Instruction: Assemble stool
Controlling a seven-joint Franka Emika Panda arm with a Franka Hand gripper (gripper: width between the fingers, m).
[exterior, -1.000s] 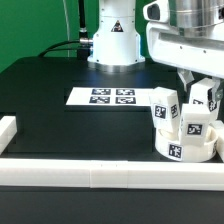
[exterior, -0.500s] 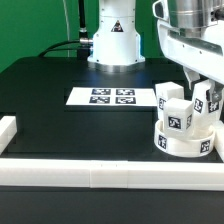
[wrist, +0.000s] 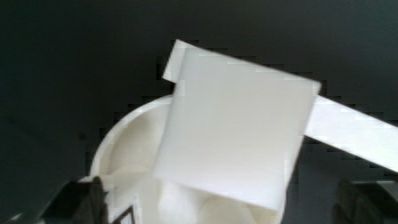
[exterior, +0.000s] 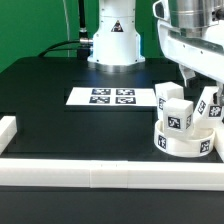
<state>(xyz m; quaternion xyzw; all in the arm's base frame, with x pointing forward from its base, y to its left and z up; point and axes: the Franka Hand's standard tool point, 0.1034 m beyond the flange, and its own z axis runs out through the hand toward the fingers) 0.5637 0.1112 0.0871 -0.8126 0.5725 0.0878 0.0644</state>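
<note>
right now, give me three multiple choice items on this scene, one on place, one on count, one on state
1. Where is the thick round white plastic seat?
A. exterior view's right, by the white border bar
B. on the marker board
C. exterior view's left

2. How many tags does the flat white marker board carry?
A. two
B. four
C. six

3. The pincer is:
A. open
B. shut on a leg
C. out of view

Answers: 1 A, the seat sits at the right edge; 2 B, four squares show; 3 A, its fingers stand apart over the blocky white legs.
</note>
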